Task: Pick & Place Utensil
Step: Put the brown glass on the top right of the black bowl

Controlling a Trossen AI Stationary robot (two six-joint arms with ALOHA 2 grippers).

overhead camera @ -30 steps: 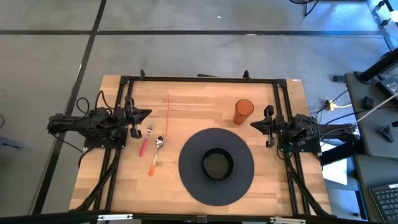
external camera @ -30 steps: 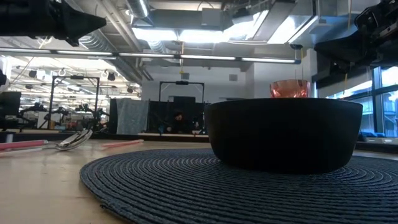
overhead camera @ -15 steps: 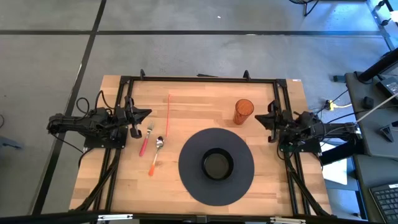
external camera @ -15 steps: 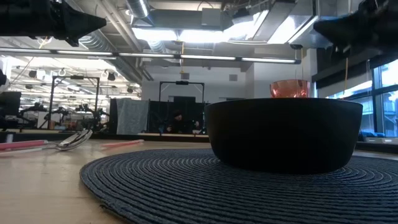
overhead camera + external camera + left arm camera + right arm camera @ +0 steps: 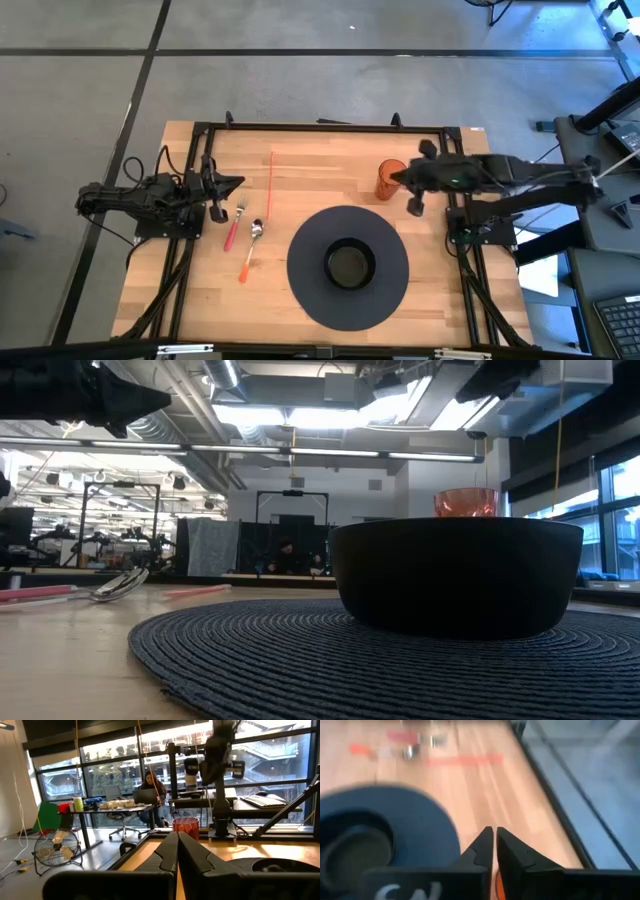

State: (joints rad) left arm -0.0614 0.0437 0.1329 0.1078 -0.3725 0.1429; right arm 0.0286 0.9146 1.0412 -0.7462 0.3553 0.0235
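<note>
- Utensils: I see a fork (image 5: 240, 209) with a pink handle and a spoon (image 5: 257, 231) with an orange handle lying side by side on the table (image 5: 310, 160), left of the round mat (image 5: 300, 280).
- Right gripper (image 5: 398, 179) — fingers together, empty, beside the orange cup (image 5: 389, 186).
- Left gripper (image 5: 236, 182) — closed, empty, just beyond the fork.

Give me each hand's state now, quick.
Left hand: closed, empty, parked at table's left edge.
Right hand: closed, empty, above the orange ribbed plastic cup.
</note>
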